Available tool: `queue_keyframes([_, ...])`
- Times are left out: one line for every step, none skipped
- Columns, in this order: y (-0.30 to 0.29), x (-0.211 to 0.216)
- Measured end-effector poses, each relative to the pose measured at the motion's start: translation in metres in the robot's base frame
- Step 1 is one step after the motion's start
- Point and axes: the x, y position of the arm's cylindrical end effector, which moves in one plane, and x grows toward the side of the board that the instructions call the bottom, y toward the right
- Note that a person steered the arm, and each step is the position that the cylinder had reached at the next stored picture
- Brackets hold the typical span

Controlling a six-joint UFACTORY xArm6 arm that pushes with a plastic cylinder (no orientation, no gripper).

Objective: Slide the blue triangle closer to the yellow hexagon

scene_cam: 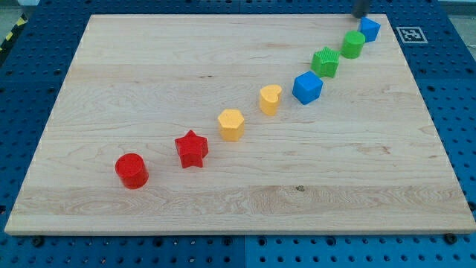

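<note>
The blue triangle (370, 29) lies at the top right end of a diagonal row of blocks on the wooden board (149, 74). The yellow hexagon (231, 124) sits far down the row, near the board's middle. Between them along the row are a green cylinder (353, 45), a green star (325, 62), a blue cube (307, 87) and a yellow heart (270, 98). My tip (361, 16) shows at the view's top edge, just above and left of the blue triangle, close to it; I cannot tell whether they touch.
A red star (192, 149) and a red cylinder (132, 170) continue the row toward the view's bottom left. A blue pegboard surface (454, 112) surrounds the board. A black-and-white marker tag (409, 33) lies off the board's top right corner.
</note>
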Motion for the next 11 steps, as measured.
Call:
queue_keyframes([0.027,0.02])
queue_keyframes([0.027,0.033])
queue_keyframes([0.027,0.055])
queue_keyframes([0.022,0.057])
queue_keyframes([0.011,0.057])
queue_keyframes([-0.011,0.058])
queue_keyframes([-0.041,0.061])
queue_keyframes([-0.073,0.061])
queue_keyframes([-0.106,0.074])
queue_keyframes([-0.142,0.105])
queue_keyframes([-0.178,0.129])
